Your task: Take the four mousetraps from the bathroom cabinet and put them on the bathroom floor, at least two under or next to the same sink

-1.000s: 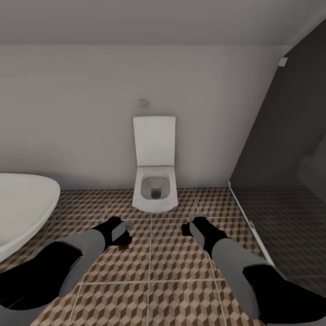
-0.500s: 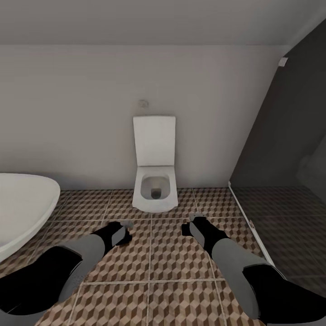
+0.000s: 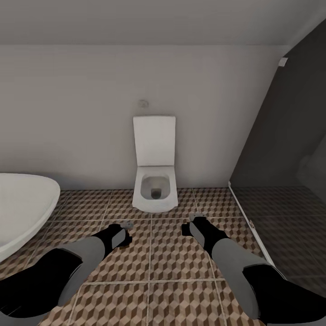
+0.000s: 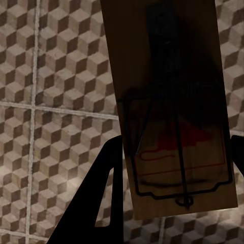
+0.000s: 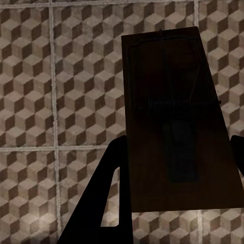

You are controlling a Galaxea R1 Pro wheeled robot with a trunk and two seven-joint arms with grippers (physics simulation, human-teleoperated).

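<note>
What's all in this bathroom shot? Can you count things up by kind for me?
Mousetraps: 2, one held in the left gripper, one in the right gripper
Toilets: 1
Sinks: 1
Total: 4

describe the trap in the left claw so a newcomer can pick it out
Facing the white toilet, look down at the cube-patterned bathroom floor. The mousetrap is the brown board clamped in the left claw. Unlike the right claw's darker trap, it shows a red mark.
</note>
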